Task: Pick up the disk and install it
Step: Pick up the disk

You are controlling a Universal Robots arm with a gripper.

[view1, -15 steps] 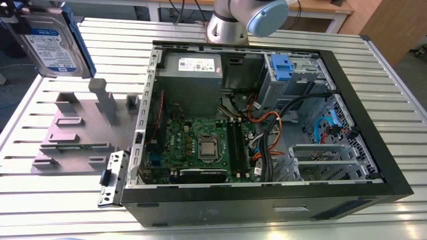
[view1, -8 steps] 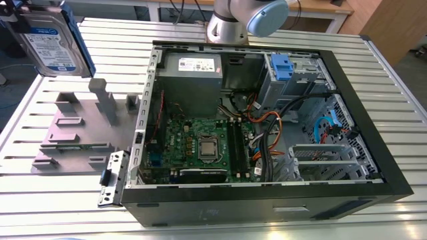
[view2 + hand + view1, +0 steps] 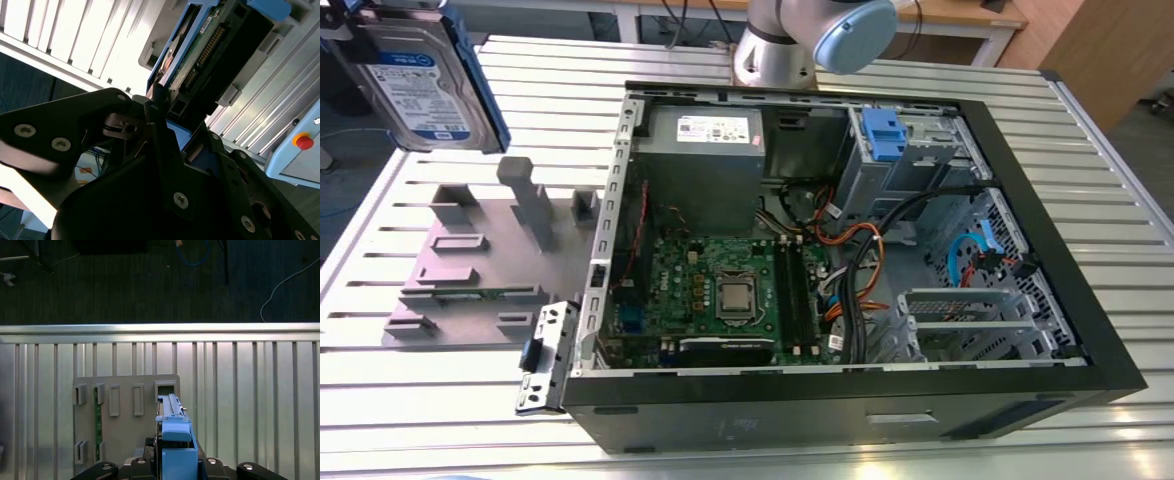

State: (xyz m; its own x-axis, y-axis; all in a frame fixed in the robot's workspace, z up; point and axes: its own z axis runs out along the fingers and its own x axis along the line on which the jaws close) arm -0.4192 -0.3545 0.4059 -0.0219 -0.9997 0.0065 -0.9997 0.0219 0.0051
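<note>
1. Gripper state. I read the gripper (image 3: 182,132) as closed on the disk (image 3: 210,45). In the second wrist view, a black finger (image 3: 157,120) presses against the disk's blue rail, and the disk stands out past the fingertips, showing its connector edge and circuit side.

2. Disk position. In the first wrist view the disk (image 3: 172,440) is seen edge-on between the jaws, with its blue rail toward the camera. In the exterior view the disk (image 3: 420,75) hangs in the air with its label face showing, clear of every surface.

3. Beneath the gripper. A grey fixture plate (image 3: 125,415) with rectangular slots lies on the slatted metal table (image 3: 250,390), directly under the held disk. A narrow green circuit board (image 3: 98,415) stands in one slot, off to one side of the disk.

4. Away from the gripper. The open computer case (image 3: 1067,300) lies well apart from the gripper, toward the exterior view's right. Its blue drive bay (image 3: 881,135) is at the far corner, near the arm's base (image 3: 781,50).
</note>
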